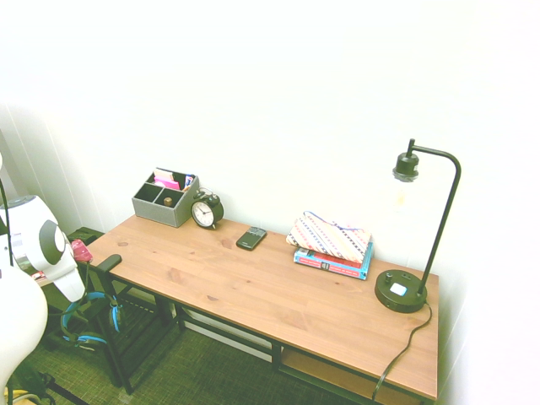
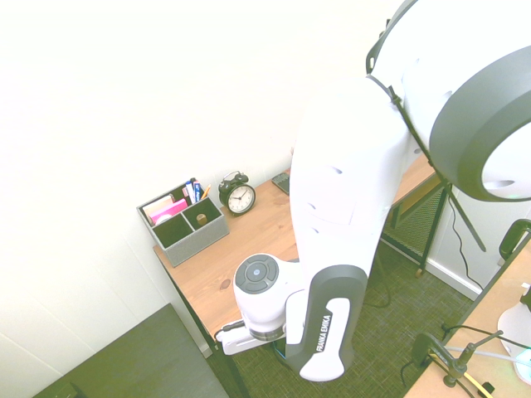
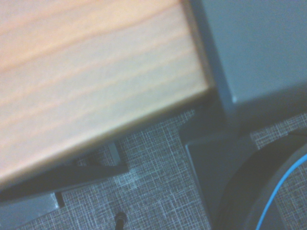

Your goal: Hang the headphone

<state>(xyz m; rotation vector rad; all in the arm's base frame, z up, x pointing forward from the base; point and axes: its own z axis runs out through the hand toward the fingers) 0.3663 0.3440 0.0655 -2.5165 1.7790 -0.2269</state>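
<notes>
Because the end effector [image 1: 78, 295] was clenched on the headphone [image 1: 116, 315] near the worktop [image 1: 196, 268], too low an approach could have snagged it against the black holder [image 1: 110, 262]

Both exterior views reach me brightly lit, even washed out: the wall [image 1: 278, 110] behind the desk is close to blank white, and its panel seams are faint. The arm [image 2: 340, 182] is so pale in the second exterior view that its white shell nearly melts into the wall. Beneath the end effector, the floor [image 1: 228, 367] reads much darker, with a greenish cast. I see only soft shading on the desktop [image 1: 253, 270] beyond the end effector. My wrist view is dimmer, hazy and bluish; the wooden edge nearest the camera is blurred, while the carpet weave below it looks somewhat crisper.
</notes>
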